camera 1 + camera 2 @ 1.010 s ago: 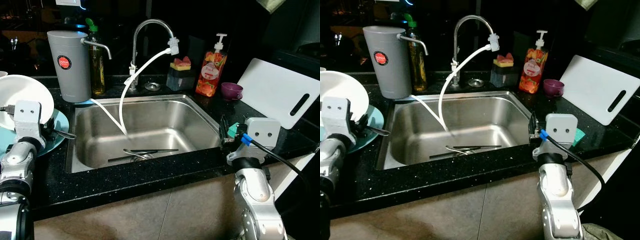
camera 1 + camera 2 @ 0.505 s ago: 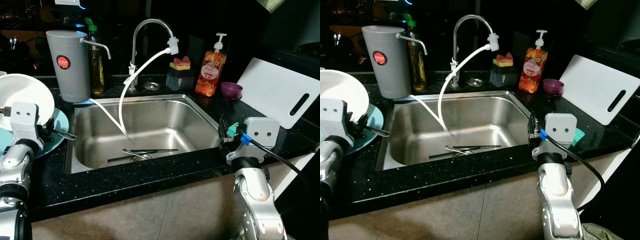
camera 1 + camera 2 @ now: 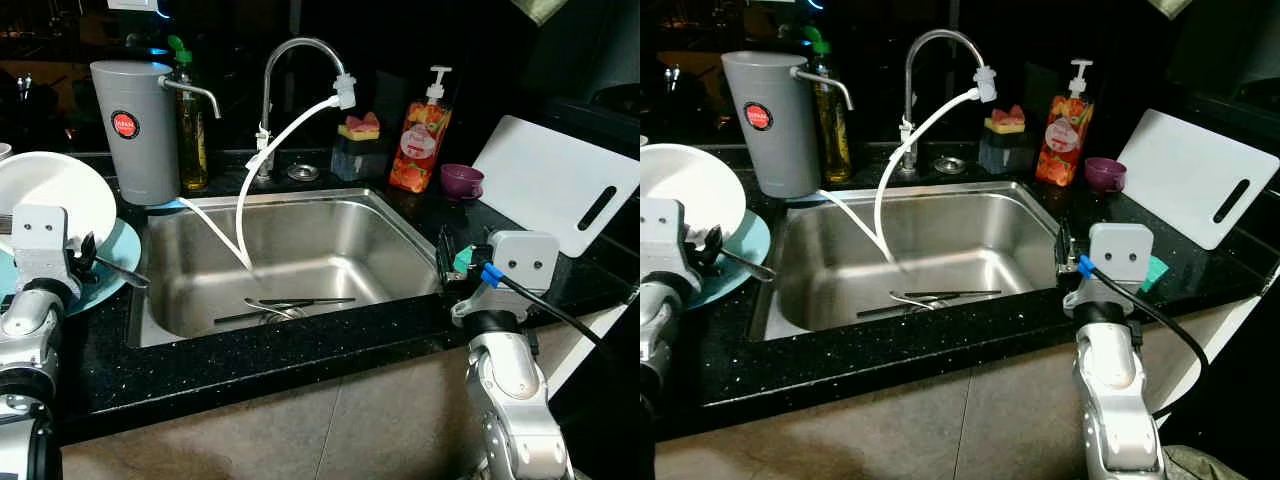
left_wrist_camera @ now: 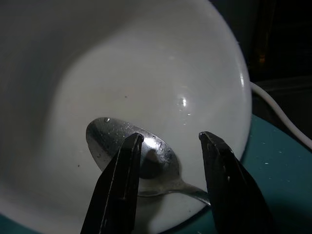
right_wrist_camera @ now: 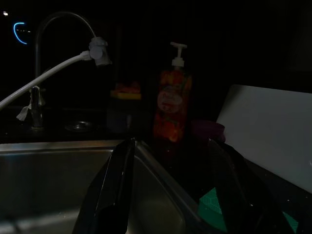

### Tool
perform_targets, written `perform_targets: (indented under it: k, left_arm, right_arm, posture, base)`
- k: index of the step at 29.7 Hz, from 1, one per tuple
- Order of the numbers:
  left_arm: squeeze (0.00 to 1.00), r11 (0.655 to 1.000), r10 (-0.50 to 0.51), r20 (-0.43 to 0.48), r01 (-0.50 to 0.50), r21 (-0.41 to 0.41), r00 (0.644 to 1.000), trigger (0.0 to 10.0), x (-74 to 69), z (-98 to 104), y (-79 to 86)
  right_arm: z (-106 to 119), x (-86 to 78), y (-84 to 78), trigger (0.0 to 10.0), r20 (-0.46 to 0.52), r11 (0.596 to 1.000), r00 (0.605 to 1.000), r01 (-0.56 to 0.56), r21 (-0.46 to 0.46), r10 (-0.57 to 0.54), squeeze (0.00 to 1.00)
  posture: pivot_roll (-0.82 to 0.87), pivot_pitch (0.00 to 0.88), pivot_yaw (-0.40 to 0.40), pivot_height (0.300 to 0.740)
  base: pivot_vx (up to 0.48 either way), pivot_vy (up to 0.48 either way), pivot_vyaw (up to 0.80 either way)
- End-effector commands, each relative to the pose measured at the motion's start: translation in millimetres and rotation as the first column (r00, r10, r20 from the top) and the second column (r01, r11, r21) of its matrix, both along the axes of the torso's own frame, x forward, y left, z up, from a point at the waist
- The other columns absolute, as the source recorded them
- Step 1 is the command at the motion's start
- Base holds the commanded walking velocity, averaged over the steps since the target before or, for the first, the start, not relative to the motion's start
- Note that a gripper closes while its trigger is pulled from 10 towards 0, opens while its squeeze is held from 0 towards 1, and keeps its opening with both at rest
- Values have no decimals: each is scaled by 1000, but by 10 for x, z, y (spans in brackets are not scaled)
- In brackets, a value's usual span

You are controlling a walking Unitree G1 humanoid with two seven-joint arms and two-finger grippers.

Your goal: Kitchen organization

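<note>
Setting: dark kitchen, black speckled counter (image 3: 300, 360) around a steel sink (image 3: 300, 250)
Head views, left side: white bowl (image 3: 60, 190) on a teal plate (image 3: 110, 260) beside the sink; spoon (image 3: 118, 270) handle jutting toward the basin
Head views, sink: cutlery (image 3: 290, 305) lying at the drain; white hose (image 3: 250, 190) hanging from the tap (image 3: 300, 60)
Head views, behind: grey water filter (image 3: 135, 130), soap dispenser (image 3: 420, 140), purple cup (image 3: 463, 180), white cutting board (image 3: 560, 180)
Left wrist view: left gripper (image 4: 168, 161) spread apart, one finger over the spoon's scoop and the other by its neck inside the bowl, not yet closed
Right wrist view: right gripper (image 5: 170, 185) parted, holding nothing, at the sink's right rim near a green sponge (image 5: 214, 209)
Handling: spoon likely light, stiff, wet and slippery; best taken at the neck; bowl breakable, curved wall crowding the fingers
</note>
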State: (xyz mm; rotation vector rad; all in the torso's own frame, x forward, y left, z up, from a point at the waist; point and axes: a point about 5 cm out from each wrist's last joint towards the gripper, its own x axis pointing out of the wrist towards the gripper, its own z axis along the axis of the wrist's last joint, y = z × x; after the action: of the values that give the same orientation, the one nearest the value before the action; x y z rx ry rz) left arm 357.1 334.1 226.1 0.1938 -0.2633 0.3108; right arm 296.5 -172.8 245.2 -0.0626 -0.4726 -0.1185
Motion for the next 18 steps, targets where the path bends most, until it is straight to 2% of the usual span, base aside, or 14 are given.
perform_targets:
  k: [1, 6, 18]
  left_arm:
    - [0, 999, 23, -120, -27, -33, 993, 10000, -62, -299, 48]
    - [0, 999, 13, -97, -17, -49, 995, 10000, -61, -262, 55]
    - [0, 999, 26, -116, -31, -36, 993, 10000, -88, -315, 74]
  right_arm:
    - [-18, 8, -16, 10000, -10, 1000, 1000, 2, 0, -2, 0]
    - [-27, -3, -25, 10000, -14, 1000, 1000, 3, -2, -3, 0]
    - [-28, 1, -13, 10000, -14, 1000, 1000, -1, 1, 1, 0]
  posture:
    - [51, 81, -111, 740]
    - [48, 85, -112, 740]
    - [52, 90, -113, 740]
  base:
    - [0, 0, 0]
    - [0, 0, 0]
    - [0, 0, 0]
